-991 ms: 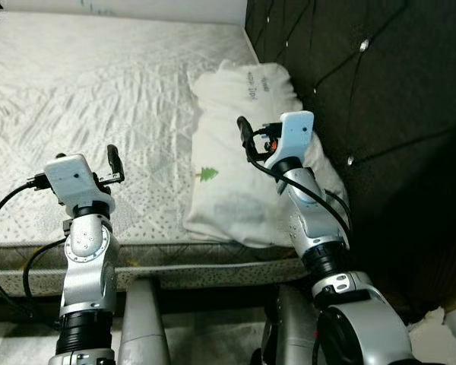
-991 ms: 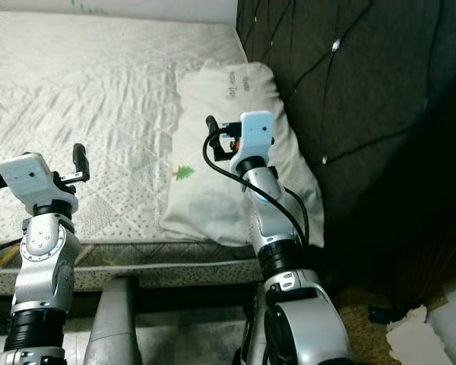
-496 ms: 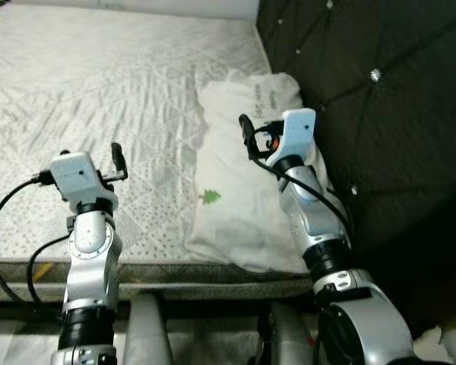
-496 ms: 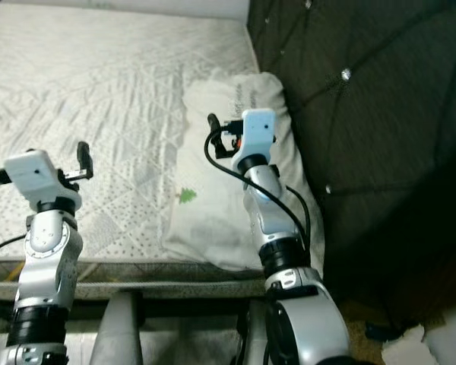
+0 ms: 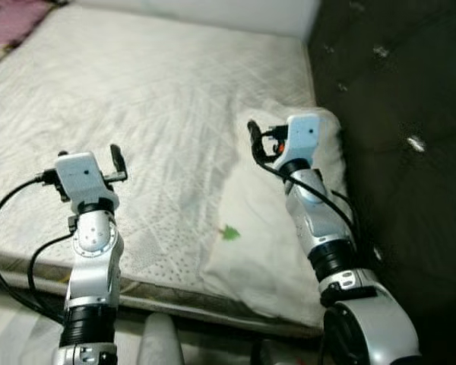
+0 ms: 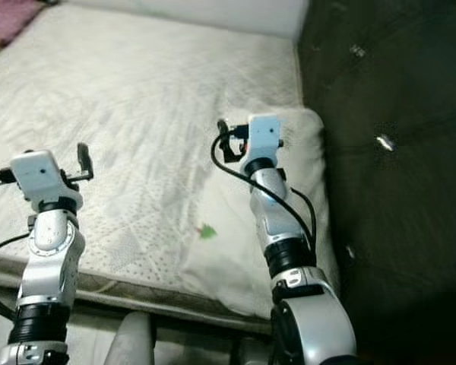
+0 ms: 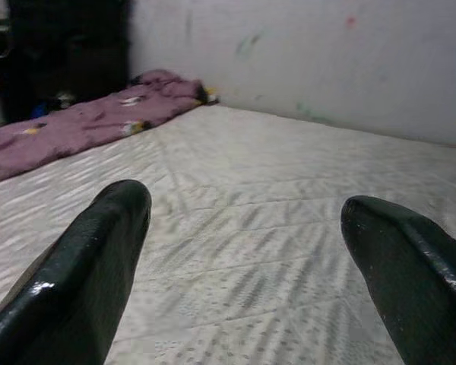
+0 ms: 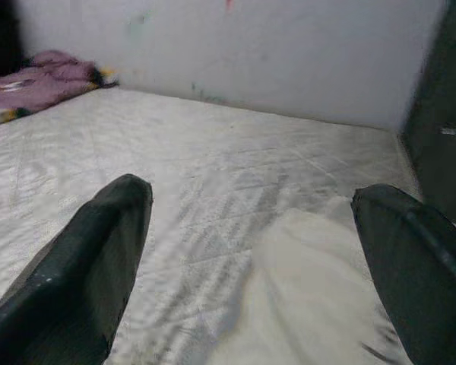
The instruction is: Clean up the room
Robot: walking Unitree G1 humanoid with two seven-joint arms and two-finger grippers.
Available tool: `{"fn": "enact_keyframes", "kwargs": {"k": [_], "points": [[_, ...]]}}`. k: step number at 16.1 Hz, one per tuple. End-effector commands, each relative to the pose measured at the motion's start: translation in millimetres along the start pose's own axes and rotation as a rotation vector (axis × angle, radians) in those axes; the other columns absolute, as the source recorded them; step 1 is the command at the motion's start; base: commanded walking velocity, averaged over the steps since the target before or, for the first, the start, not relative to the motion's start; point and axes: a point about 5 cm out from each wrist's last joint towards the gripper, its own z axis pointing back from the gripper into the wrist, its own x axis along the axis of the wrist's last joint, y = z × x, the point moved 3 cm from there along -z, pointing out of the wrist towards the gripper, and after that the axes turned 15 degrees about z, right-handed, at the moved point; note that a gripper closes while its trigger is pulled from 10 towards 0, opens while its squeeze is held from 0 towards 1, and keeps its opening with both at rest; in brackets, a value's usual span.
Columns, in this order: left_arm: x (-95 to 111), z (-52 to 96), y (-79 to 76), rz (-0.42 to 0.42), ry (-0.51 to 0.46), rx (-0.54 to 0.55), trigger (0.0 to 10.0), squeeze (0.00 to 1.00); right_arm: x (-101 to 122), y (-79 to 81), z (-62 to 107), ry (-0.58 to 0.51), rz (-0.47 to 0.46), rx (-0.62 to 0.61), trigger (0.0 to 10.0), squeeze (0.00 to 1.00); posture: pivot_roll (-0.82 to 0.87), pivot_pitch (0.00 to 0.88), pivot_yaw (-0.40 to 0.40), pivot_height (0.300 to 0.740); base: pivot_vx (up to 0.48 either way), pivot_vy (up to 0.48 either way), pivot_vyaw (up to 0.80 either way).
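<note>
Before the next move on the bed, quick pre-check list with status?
1. Left gripper open, holding nothing: ok.
2. Right gripper open, holding nothing: ok.
3. Pillow located, lying on the mattress against the dark headboard: ok.
4. Right gripper over the pillow: ok; touching it: cannot tell.
5. Purple blanket located at the far side of the mattress: ok.
6. Pillow fully on the mattress: cannot tell; its near end reaches the edge.

You have both silver arms raised with forearms reaching forward over the bed (2 wrists about straight), the left pincer (image 5: 117,158) and right pincer (image 5: 253,139) each empty, black fingers spread apart.
</note>
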Motion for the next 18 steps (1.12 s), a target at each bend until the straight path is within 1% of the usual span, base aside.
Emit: {"fn": "enact_keyframes", "kwargs": {"k": [1, 2, 3, 4, 6, 10, 12, 15, 18], "points": [[-3.7, 1.2, -3.5, 0.004, 0.017, -0.008, 10.0, 0.0, -6.7, -1.0, 2.6, 0.021, 0.01, 0.004, 10.0, 0.0, 0.13, 0.0, -0.083, 0.69, 0.0, 0.0, 0.0], [-4.1, 1.8, -4.5, 0.018, 0.02, -0.012, 10.0, 0.0, -7.4, -3.1, 3.8, 0.014, 0.004, 0.001, 10.0, 0.0, 0.13, 0.0, -0.083, 0.69, 0.0, 0.0, 0.0], [-4.4, 2.2, -4.2, 0.021, 0.024, -0.011, 10.0, 0.0, -8.7, -5.0, 4.2, 0.016, 0.009, -0.003, 10.0, 0.0, 0.13, 0.0, -0.083, 0.7, 0.0, 0.0, 0.0], [-5.3, 2.5, -5.2, 0.044, 0.033, -0.027, 10.0, 0.0, -10.1, -8.3, 4.1, 0.024, 0.023, -0.017, 10.0, 0.0, 0.13, 0.0, -0.083, 0.715, 0.0, 0.0, 0.0], [-2.5, 3.6, -1.0, 0.012, 0.005, 0.0, 10.0, 0.0, -11.0, -8.3, 3.7, 0.026, 0.016, -0.015, 10.0, 0.0, 0.14, 0.0, -0.082, 0.74, 0.0, 0.0, 0.0], [-6.0, 4.2, -0.4, 0.039, 0.026, 0.009, 10.0, 0.0, -12.6, -6.3, 4.6, 0.028, 0.015, -0.018, 10.0, 0.0, 0.14, 0.0, -0.082, 0.74, 0.0, 0.0, 0.0], [-7.9, 4.0, -3.5, 0.087, 0.047, -0.015, 10.0, 0.0, -12.5, -5.6, 4.1, 0.028, 0.013, -0.017, 10.0, 0.0, 0.14, 0.0, -0.084, 0.74, 0.0, 0.0, 0.0], [-9.4, 3.8, -5.2, 0.087, 0.052, -0.019, 10.0, 0.0, -14.8, 0.9, 3.4, 0.044, -0.008, -0.008, 10.0, 0.0, 0.14, 0.0, -0.084, 0.74, 0.0, 0.0, 0.0], [-8.0, 0.7, -9.9, 0.09, 0.047, -0.046, 10.0, 0.0, -8.1, 12.4, -0.5, 0.025, -0.011, 0.026, 10.0, 0.0, 0.14, 0.0, -0.086, 0.74, 0.0, 0.0, 0.0]]}}
